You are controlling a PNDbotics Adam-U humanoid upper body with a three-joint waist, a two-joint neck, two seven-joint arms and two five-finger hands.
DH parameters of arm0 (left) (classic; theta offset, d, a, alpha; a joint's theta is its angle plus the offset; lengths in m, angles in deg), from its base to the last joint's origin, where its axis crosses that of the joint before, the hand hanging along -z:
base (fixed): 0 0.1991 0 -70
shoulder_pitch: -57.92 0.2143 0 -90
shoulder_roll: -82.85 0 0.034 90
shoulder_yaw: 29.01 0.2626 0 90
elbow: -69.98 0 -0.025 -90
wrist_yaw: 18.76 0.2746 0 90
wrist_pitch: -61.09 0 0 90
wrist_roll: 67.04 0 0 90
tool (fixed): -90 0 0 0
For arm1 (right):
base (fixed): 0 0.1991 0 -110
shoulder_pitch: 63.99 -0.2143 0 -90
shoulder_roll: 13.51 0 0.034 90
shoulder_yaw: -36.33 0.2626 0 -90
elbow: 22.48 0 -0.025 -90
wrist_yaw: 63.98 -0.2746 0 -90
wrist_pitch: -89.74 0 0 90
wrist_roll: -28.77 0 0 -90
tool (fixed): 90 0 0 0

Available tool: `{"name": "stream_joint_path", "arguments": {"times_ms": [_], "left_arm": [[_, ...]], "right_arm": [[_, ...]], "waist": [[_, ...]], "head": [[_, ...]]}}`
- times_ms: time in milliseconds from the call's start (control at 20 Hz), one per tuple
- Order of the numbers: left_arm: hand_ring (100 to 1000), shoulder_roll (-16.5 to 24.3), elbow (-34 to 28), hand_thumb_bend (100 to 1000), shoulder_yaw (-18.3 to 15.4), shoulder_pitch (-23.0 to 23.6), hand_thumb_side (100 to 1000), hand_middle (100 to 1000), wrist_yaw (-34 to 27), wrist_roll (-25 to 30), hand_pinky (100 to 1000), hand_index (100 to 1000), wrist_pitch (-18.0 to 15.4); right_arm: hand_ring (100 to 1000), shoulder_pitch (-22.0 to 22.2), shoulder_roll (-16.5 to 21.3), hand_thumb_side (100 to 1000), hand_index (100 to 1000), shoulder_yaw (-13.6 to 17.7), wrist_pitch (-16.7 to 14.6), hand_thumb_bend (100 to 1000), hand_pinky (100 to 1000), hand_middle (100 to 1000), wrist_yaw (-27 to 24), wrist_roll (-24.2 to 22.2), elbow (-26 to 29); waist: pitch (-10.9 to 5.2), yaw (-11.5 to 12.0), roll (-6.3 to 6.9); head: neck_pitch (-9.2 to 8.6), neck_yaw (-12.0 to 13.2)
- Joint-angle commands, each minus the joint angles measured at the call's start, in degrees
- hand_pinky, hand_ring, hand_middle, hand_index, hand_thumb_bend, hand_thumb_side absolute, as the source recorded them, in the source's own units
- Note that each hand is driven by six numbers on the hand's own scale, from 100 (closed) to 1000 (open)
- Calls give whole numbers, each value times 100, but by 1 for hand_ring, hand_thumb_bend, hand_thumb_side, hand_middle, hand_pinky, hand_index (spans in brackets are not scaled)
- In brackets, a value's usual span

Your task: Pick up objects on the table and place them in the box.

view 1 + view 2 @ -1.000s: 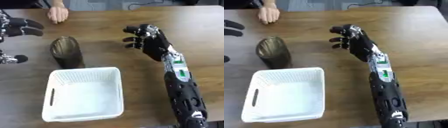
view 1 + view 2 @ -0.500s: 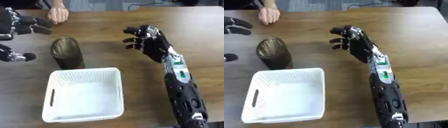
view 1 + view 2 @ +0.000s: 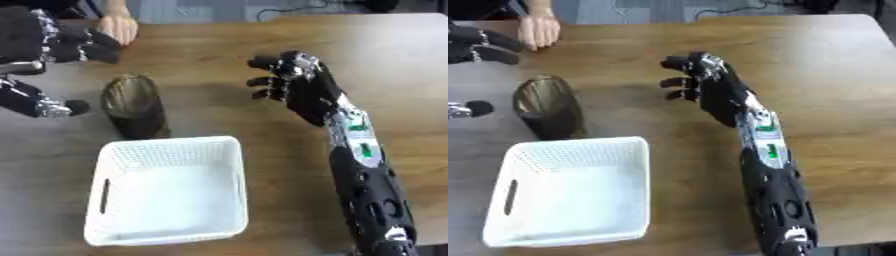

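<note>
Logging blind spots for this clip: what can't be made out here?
- Left hand: cut off by the left edge in both views.
- Dark cup: contents unreadable, interior too dark.
- White basket: looks empty.
- Right hand: the palm faces away, so any contact with the table is unclear.

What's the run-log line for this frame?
phase: reach | left hand: open, beside dark cup, no contact | right hand: open, idle over table | white basket: empty
</note>
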Motion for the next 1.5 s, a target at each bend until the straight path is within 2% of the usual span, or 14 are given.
{"name": "stream_joint_path", "arguments": {"times_ms": [50,350,1100,1500], "left_arm": [[162,42,-42,319,-9,-138,215,843,-64,164,100,917,-85],[160,33,-14,332,-49,-112,226,843,85,193,100,917,-85],[150,-125,172,291,66,6,234,810,458,73,100,900,-85],[141,-215,163,252,183,24,224,776,353,70,100,886,-85]], "right_arm": [[831,-120,-3,1000,943,-5,9,100,781,959,20,-26,81],[831,-116,13,1000,943,7,6,100,780,959,21,-26,68],[830,-131,30,1000,943,27,-23,100,780,959,20,-26,37],[830,-140,34,1000,943,30,-37,100,780,959,21,-26,25]], "waist": [[-69,-4,14],[-69,21,10],[-49,53,-19],[-37,53,-26]], "head": [[-95,41],[-146,34],[-238,54],[-221,48]]}}
